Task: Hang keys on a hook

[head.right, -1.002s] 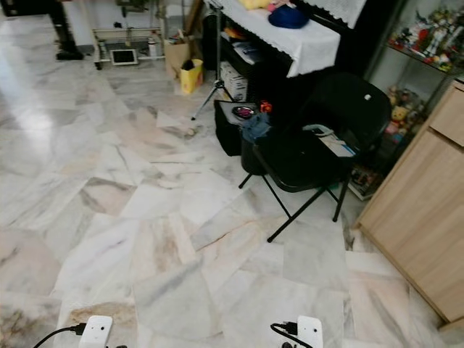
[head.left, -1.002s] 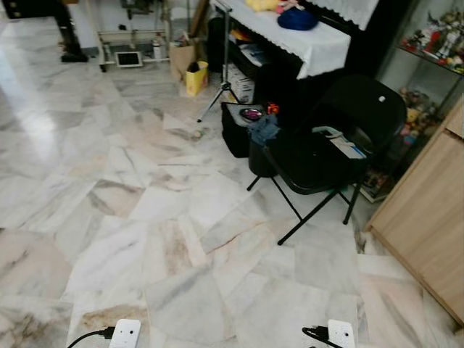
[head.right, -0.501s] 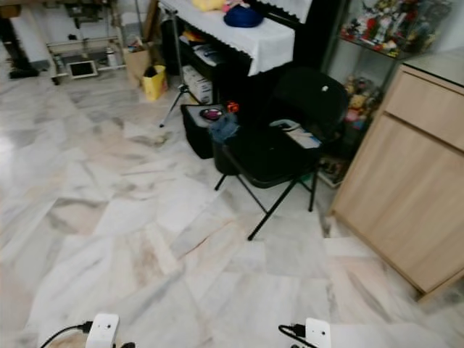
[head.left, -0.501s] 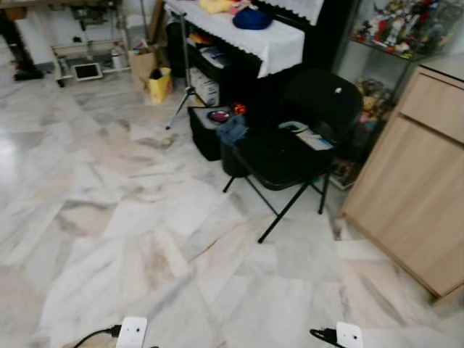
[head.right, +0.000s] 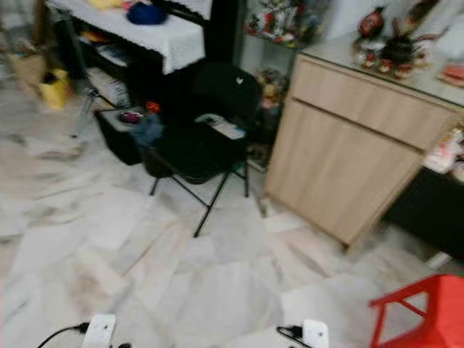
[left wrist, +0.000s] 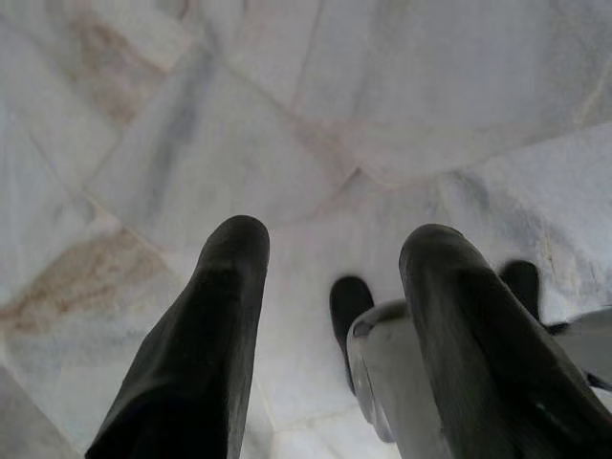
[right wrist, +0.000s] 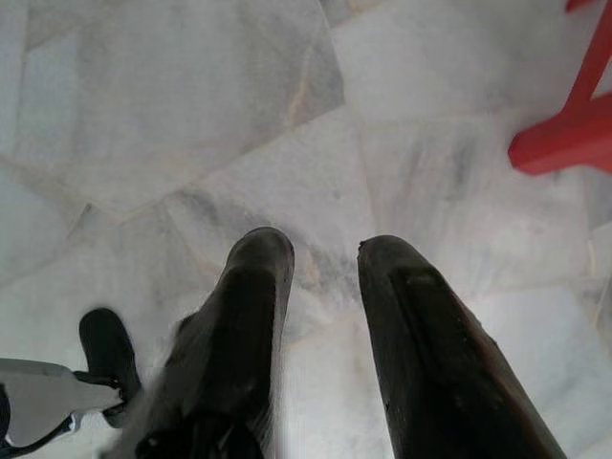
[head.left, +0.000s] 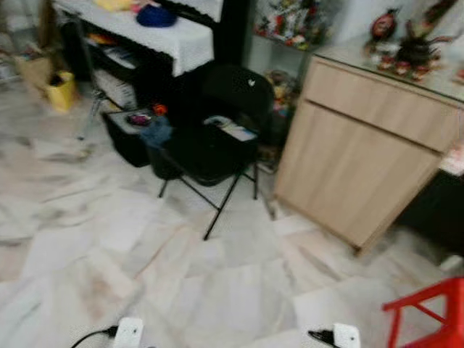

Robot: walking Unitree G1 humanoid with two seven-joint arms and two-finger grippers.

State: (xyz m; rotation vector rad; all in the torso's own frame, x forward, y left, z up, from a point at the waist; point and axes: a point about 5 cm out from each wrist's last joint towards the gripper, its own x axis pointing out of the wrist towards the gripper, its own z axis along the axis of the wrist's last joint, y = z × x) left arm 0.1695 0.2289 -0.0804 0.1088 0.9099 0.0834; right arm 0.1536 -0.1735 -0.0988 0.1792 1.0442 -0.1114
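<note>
Above marble floor [left wrist: 316, 115], both pincers hang empty, fingers apart.

Glossy marble floor [head.left: 217, 290]; matt light wood cabinet [head.left: 355, 159]; red plastic stool [head.left: 431, 312]; white cloth [head.left: 174, 36].

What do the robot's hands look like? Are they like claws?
A bit like tongs. Each end effector has two long, smooth black fingers with rounded tips: the left end effector and the right end effector. From the head camera, each wrist shows as a small white rounded block with a black cable plugged into it.
</note>
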